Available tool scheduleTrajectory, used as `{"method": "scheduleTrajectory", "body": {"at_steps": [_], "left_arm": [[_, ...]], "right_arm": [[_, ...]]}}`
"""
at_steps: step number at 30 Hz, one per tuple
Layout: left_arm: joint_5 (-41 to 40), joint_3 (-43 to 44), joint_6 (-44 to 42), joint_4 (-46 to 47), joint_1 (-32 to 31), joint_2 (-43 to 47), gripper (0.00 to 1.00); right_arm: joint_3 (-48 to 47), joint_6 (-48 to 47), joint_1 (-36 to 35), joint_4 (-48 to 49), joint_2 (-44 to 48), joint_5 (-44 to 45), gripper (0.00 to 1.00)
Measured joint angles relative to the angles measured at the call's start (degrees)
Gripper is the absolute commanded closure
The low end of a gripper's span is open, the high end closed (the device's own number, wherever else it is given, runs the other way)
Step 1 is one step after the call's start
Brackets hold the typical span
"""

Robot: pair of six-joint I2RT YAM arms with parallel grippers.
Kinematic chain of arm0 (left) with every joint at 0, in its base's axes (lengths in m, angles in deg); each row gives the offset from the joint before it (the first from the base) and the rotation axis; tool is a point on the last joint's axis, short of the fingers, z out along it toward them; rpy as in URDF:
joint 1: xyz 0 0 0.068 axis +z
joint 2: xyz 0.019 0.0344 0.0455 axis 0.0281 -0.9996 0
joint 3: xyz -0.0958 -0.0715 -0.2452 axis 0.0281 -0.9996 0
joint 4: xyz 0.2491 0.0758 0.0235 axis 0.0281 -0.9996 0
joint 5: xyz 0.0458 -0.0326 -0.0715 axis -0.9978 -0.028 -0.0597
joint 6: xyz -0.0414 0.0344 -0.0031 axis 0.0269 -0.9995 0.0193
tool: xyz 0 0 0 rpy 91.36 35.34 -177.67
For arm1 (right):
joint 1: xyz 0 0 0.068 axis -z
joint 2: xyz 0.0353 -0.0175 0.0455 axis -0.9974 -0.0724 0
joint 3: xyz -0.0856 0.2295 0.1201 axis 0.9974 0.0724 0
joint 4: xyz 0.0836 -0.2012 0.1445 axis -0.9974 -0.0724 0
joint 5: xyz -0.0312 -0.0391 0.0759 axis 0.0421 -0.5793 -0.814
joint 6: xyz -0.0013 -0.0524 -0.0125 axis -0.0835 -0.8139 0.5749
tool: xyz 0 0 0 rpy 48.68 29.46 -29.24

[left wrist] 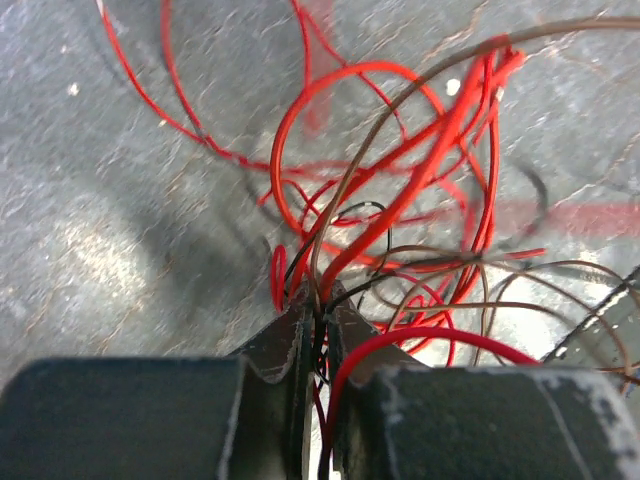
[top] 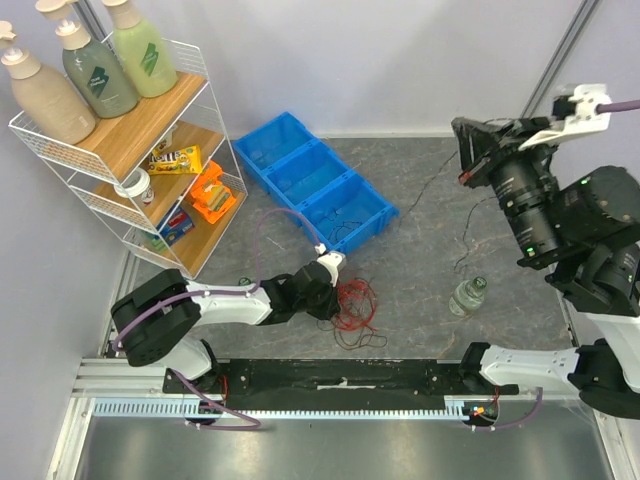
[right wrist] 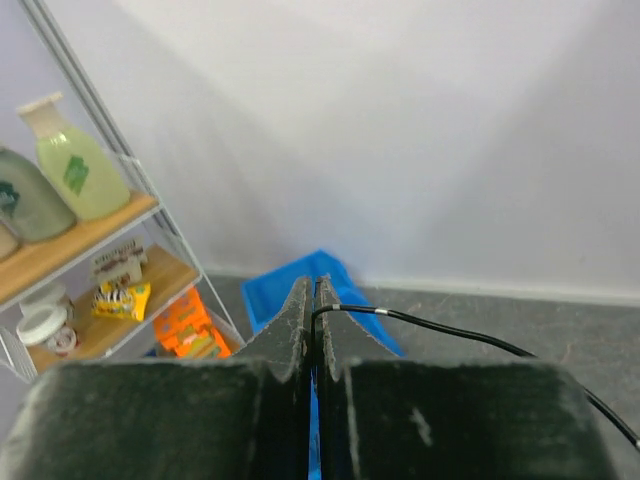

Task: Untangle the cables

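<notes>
- Plainly, the job is at an early stage. The cables lie as one knotted clump of red and dark loops on the worktop, right at the left gripper's fingertips and near the front corner of the blue bin.
- One strand is being separated: a thin black wire runs from the right gripper down and away towards the worktop. The top view is too faint to show whether its far end is free of the clump.
- The left wrist view shows red loops crossing one another and dark strands threaded through them, so most of the untangling looks left to do.
- A few hair-thin dark strands seem to lie in the nearest compartment of the bin, though they are too fine to tell for certain.
- The left arm is stretched low across the worktop, its wrist bent down into the clump. The left gripper has its jaws pinched together on several red and dark strands at the near edge of the tangle.
- The right arm is raised high over the far right of the worktop, well apart from the clump, and its wrist camera looks out towards the back wall and the shelf rack. Its jaws are closed tight on the black wire, which leaves the fingertips to the side.
- A small clear bottle stands on the worktop between the two arms, near the hanging strand.
</notes>
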Motion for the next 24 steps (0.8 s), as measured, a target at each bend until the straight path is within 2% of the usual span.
{"method": "scheduleTrajectory", "body": {"at_steps": [11, 13, 15, 19, 21, 24], "left_arm": [[-5.33, -3.67, 1.31, -2.78, 0.0, 5.01, 0.87], [-6.03, -3.78, 1.31, -3.78, 0.0, 5.86, 0.84], [-6.69, -4.24, 1.29, -4.39, 0.0, 6.91, 0.76], [-6.84, -4.55, 0.74, -7.23, 0.0, 10.23, 0.44], [-6.93, -4.48, 0.04, -9.9, 0.0, 14.34, 0.32], [-6.93, -2.91, -0.96, -14.19, 0.0, 22.45, 0.25]], "right_arm": [[-18.23, -11.08, 0.0, 9.92, -9.14, 0.55, 1.0], [-20.68, -12.74, 0.0, 12.11, -11.13, 0.52, 1.0], [-22.43, -14.62, 0.0, 14.29, -13.18, 0.48, 1.0], [-24.09, -17.75, 0.0, 17.27, -16.5, 0.37, 1.0], [-23.12, -18.99, 0.0, 18.01, -17.68, 0.59, 1.0], [-17.66, -19.98, 0.0, 18.84, -17.46, 1.77, 1.0]]}}
